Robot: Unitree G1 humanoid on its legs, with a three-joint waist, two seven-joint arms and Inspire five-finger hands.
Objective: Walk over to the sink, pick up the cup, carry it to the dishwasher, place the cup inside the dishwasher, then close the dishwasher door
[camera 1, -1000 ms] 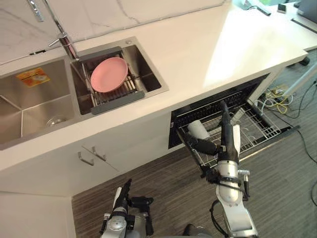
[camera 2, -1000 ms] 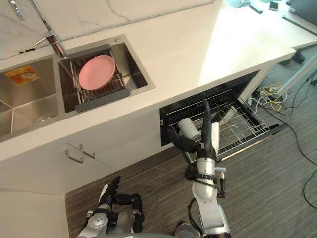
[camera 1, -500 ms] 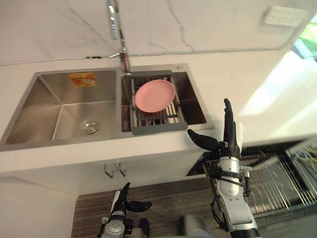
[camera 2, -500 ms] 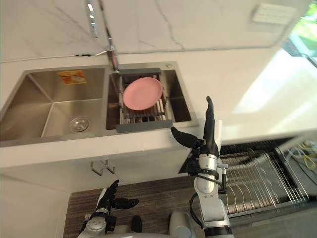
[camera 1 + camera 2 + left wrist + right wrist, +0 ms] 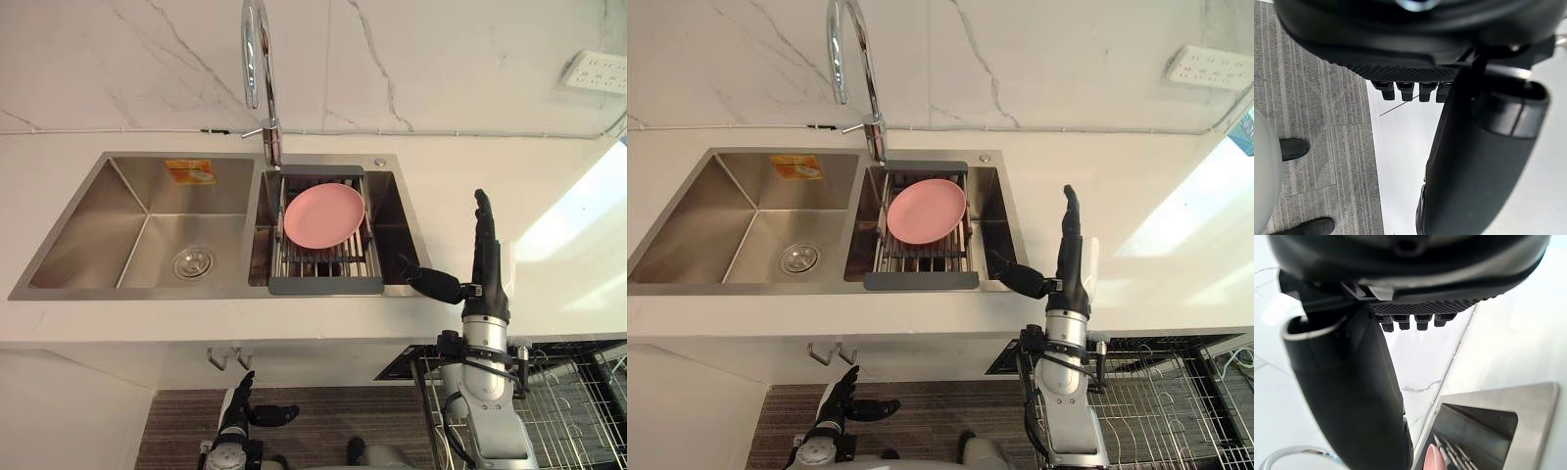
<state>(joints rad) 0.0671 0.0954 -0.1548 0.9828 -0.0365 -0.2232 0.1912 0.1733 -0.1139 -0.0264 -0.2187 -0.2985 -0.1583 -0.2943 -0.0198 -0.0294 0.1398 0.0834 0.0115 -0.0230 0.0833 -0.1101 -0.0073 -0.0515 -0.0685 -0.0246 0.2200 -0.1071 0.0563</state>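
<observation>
Left eye view, item one: finds a steel sink [image 5: 69, 235] of two basins set in a white countertop [image 5: 549, 196], with the faucet [image 5: 257, 59] rising at the far edge between the basins. Notes a drain [image 5: 192, 262] and a yellow sticker [image 5: 190, 171] in the left basin. Notes a grey drying rack [image 5: 328, 279] spanning the right basin, with a pink plate [image 5: 324, 215] lying on its bars.

Item two, right hand [image 5: 486, 279]: raised just right of the sink's right basin, over the near edge of the countertop. Fingers straight and together, pointing to the far wall; thumb spread wide to the left, toward the basin's near right corner. Holds nothing. Right wrist view agrees: fingers extended, basin and plate rim beyond them.

Item three, left hand [image 5: 238, 406]: hangs low at near left, above the striped floor [image 5: 176, 431], below two cabinet handles [image 5: 227, 358]. Fingers straight and relaxed, thumb out to the right. Empty.

Item four, dishwasher rack [image 5: 578, 392]: pulled out at near right, below the countertop, wire bars exposed.

Item five, cup: cannot tell where it is from these views.
</observation>
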